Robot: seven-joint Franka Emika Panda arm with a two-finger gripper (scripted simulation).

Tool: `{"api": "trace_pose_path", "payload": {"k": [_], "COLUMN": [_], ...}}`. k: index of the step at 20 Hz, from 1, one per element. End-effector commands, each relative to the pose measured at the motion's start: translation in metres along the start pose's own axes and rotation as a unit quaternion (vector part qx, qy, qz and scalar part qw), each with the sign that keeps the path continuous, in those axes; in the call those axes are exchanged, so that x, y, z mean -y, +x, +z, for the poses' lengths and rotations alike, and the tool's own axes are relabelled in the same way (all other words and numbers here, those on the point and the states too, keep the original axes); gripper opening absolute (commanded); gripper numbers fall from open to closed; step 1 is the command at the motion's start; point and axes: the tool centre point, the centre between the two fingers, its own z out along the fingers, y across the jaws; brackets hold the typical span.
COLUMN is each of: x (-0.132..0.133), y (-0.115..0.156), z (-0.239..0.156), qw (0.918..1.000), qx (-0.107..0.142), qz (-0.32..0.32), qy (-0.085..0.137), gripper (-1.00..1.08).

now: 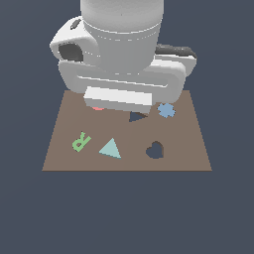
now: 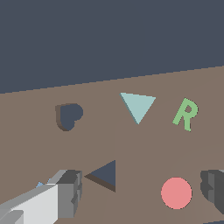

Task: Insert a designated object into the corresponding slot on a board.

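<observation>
The light-teal triangle [image 1: 110, 148] lies flat on the brown board [image 1: 186, 141], near its front edge, between the green R and the heart hole. The dark triangular slot [image 1: 137, 116] sits further back, partly covered by the arm's hand [image 1: 119, 96]. In the wrist view the triangle [image 2: 138, 106] and the slot [image 2: 104, 175] lie apart on the board [image 2: 35, 148]. My gripper [image 2: 142, 190] is open and holds nothing. One fingertip [image 2: 69, 192] stands beside the slot, and the other fingertip [image 2: 214, 183] is past the red disc. How high it hangs I cannot tell.
A green letter R [image 1: 81, 141] lies at the exterior view's left of the triangle, a dark heart-shaped hole [image 1: 155, 150] at its right. A blue cross-like piece [image 1: 166, 110] sits at the back right. A red disc [image 2: 176, 193] lies under the gripper's span.
</observation>
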Motion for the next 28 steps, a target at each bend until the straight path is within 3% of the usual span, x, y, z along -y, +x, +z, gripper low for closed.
{"api": "trace_pose_path", "payload": {"k": [1, 7, 16, 22, 28], "x": [0.000, -0.002, -0.012, -0.017, -0.019], "y": [0.006, 0.027, 0.054, 0.063, 0.066], "z": [0.012, 0.050, 0.102, 0.121, 0.126], "qw": [0.9996, 0.9931, 0.9712, 0.9594, 0.9557], "qx": [0.002, 0.009, 0.019, 0.022, 0.023], "qz": [0.027, 0.117, 0.238, 0.281, 0.293], "qy": [0.000, 0.000, 0.001, 0.002, 0.002], "gripper": [1.00, 1.00, 1.00, 1.00, 1.00]}}
